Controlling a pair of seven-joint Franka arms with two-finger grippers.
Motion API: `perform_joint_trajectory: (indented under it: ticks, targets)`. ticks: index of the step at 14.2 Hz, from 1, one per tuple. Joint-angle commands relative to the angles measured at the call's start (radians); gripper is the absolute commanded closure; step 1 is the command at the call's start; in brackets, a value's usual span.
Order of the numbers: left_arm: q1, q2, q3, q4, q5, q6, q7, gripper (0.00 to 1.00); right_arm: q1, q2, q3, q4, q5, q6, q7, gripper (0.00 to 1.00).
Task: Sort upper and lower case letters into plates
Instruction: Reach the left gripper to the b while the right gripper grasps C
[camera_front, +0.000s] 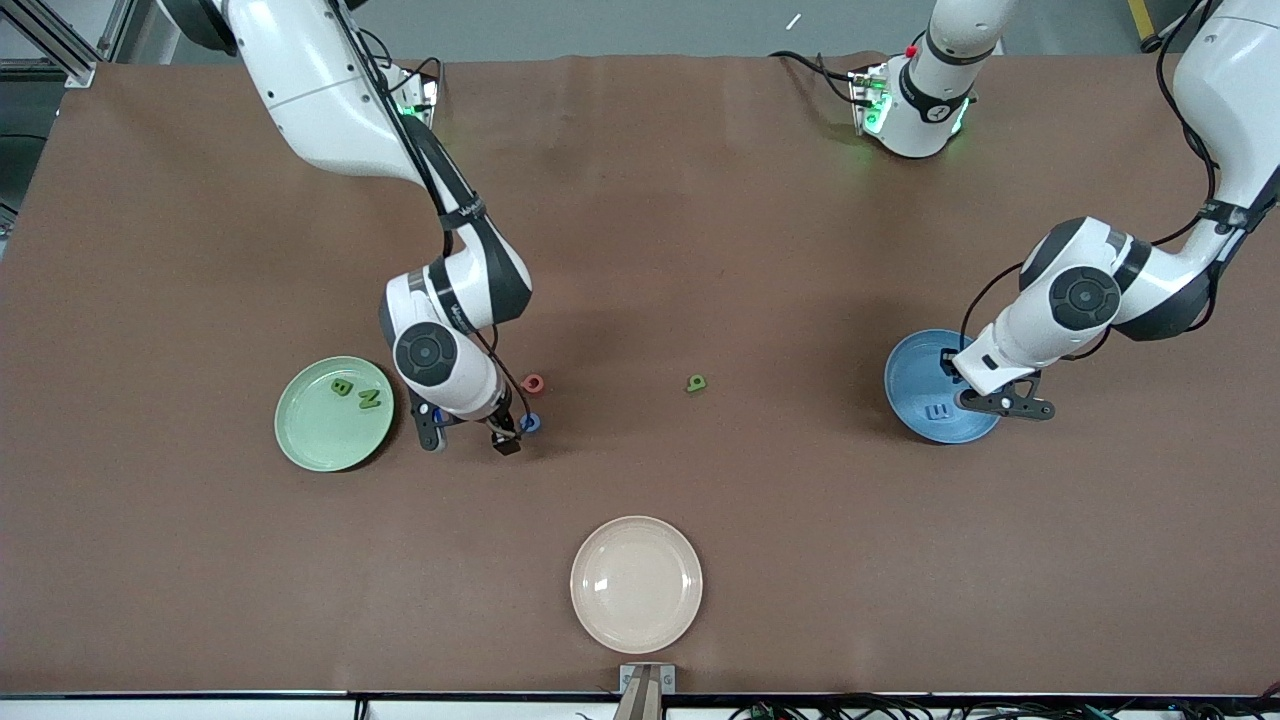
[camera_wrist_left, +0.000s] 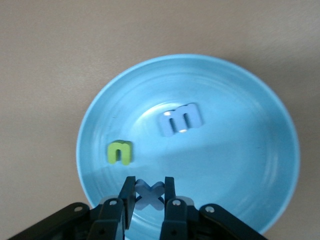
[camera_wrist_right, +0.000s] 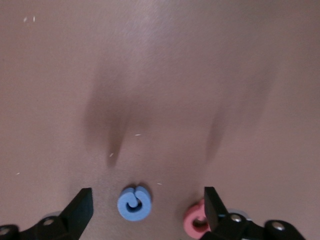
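- We see the right pincer (camera_wrist_right: 145, 210) spread wide and empty, low over the worktop (camera_front: 640, 200), with a blue curled letter (camera_wrist_right: 134, 203) lying on the worktop between its fingers and a red ring-shaped letter (camera_wrist_right: 196, 223) just beside one fingertip.
- In the front view both letters lie a short way from the pale green plate (camera_front: 334, 413), toward the left arm's end of the worktop; the red one is farther from the front camera than the blue one.
- We count two green letters in that plate, a B (camera_front: 342, 386) and an N (camera_front: 370, 399).
- The left pincer (camera_wrist_left: 149, 192) is clenched on a blue x (camera_wrist_left: 149, 193), over the blue plate (camera_wrist_left: 240, 90), which already holds a green n (camera_wrist_left: 120, 152) and a pale blue m (camera_wrist_left: 181, 118).
- A small green letter (camera_front: 696, 383) lies alone on the worktop, between the two plates, and a cream-white plate (camera_front: 636, 584) sits nearer the front camera than the green plate.
- We judge the letters light, slightly soft foam, flat and easily nudged aside; we would straddle the blue one across its outer edges, pressing down close to the worktop so it does not skate away.
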Motion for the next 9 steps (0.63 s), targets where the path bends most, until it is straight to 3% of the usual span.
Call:
perform_joint_trajectory:
  ticks: [1, 3, 9]
  targets:
    - [0.017, 0.014, 0.006, -0.026, 0.063, 0.036, 0.006, 0.92, 0.008, 0.047, -0.011, 0.068, -0.005, -0.012, 0.021, 0.17]
    - [0.017, 0.028, 0.017, -0.032, 0.081, 0.040, 0.006, 0.92, 0.009, 0.074, -0.011, 0.095, -0.004, -0.012, 0.027, 0.25]
    - [0.017, 0.042, 0.034, -0.036, 0.115, 0.047, 0.005, 0.90, 0.040, 0.087, -0.011, 0.099, 0.001, -0.008, 0.056, 0.29]
